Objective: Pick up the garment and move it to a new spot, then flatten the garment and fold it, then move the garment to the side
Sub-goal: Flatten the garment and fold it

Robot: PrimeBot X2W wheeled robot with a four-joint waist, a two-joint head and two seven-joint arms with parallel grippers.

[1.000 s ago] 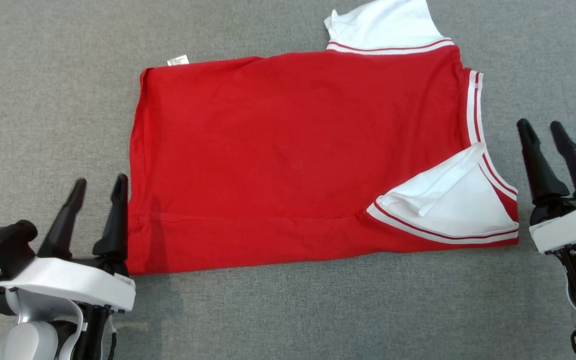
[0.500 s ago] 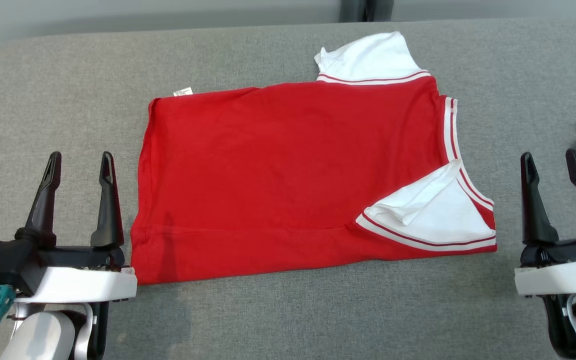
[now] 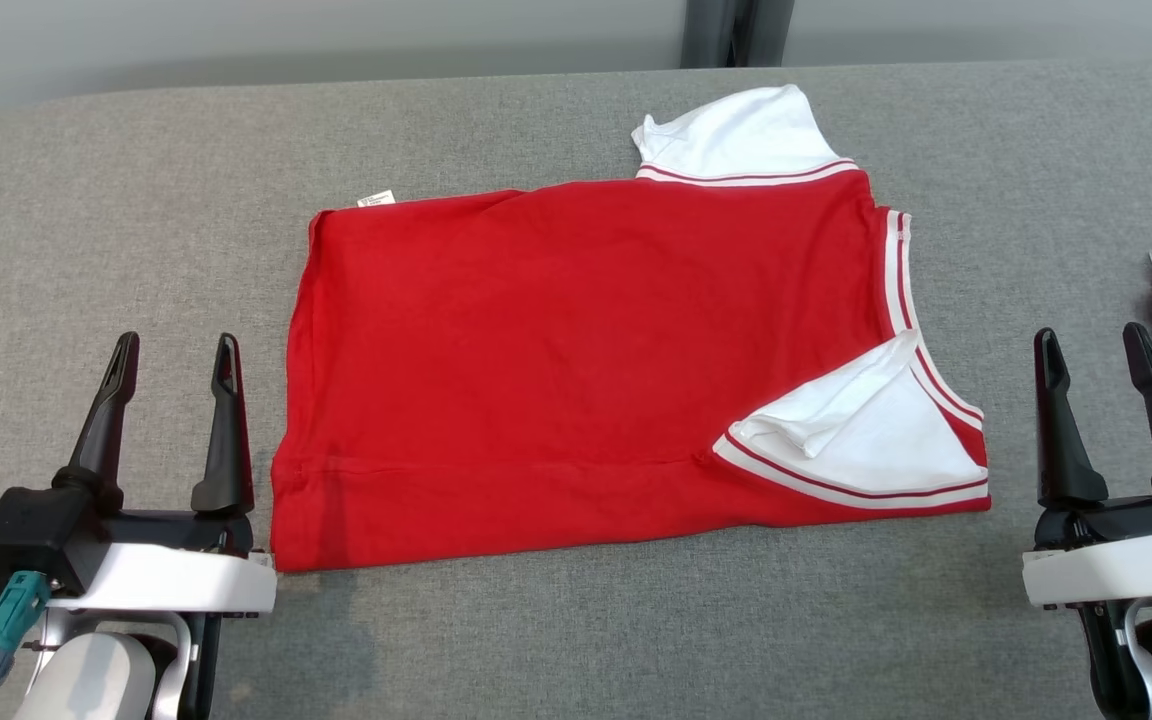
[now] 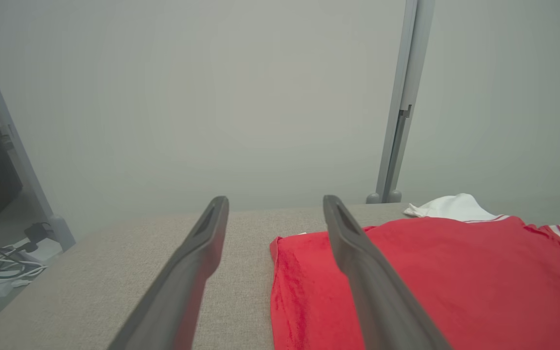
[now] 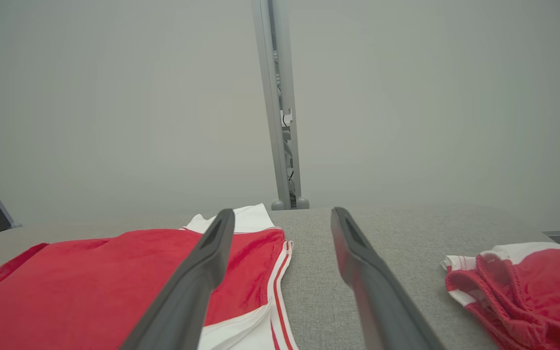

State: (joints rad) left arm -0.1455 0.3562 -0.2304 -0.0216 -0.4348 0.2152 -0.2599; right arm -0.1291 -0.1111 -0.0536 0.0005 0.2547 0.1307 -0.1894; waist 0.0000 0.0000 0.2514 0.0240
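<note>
Red shirt [image 3: 576, 370]: soft, matt knit cloth, faintly creased. Its white sleeves [image 3: 886, 430] are the same matt cloth, edged with striped trim. Table surface [image 3: 636, 640]: coarse grey woven fabric, matt. Left gripper [image 3: 176, 341] and right gripper [image 3: 1089, 333]: smooth, matt dark fingers that look like plastic, on slightly glossy white housings. Post [image 5: 280, 121]: smooth grey metal. Second red garment [image 5: 528, 287]: matt cloth with a gathered edge.
</note>
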